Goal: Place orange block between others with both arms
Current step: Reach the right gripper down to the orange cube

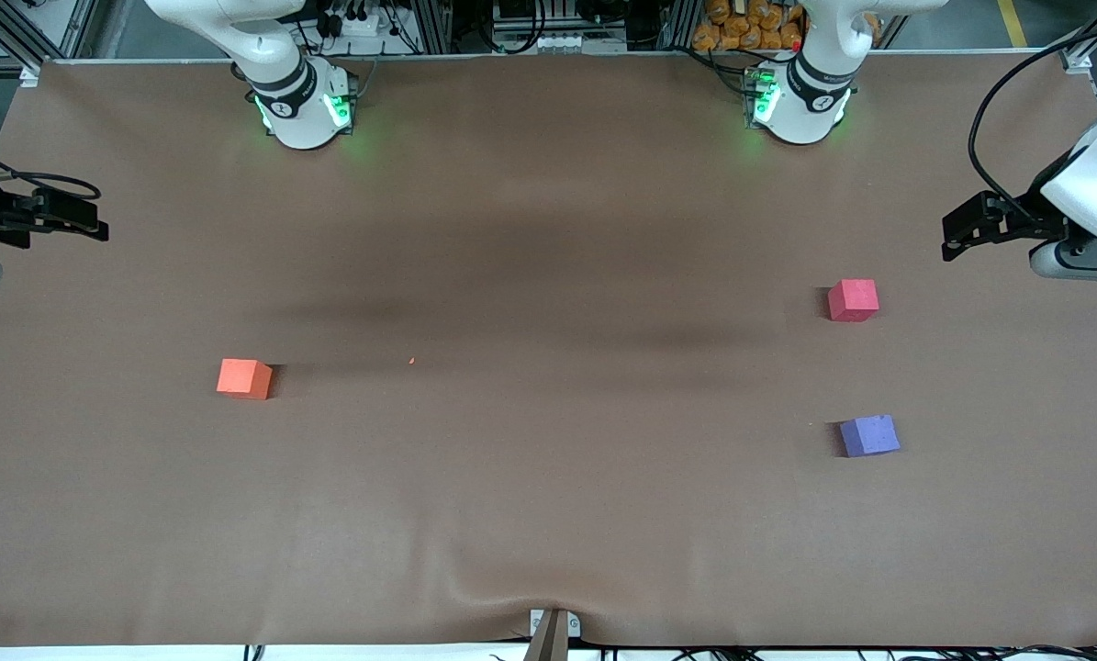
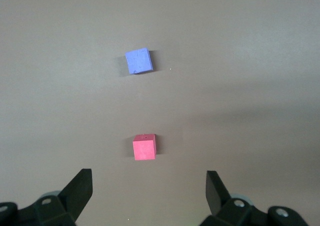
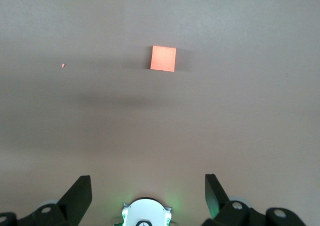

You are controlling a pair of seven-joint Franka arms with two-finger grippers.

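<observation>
The orange block (image 1: pixel 243 378) sat flat on the brown table toward the right arm's end, a small matte foam cube with nothing touching it — its top face showed as a clean bright square in the right wrist view (image 3: pixel 163 59). The others lay well apart from it, toward the left arm's end. The red-pink cube (image 1: pixel 853 300) rested squarely on the table, farther from the front camera. The purple-blue cube (image 1: pixel 869 435) lay nearer to that camera, turned slightly askew. A bare gap of table separated the two — both showed in the left wrist view, red-pink (image 2: pixel 144 147) and purple-blue (image 2: pixel 138 61), untouched.
</observation>
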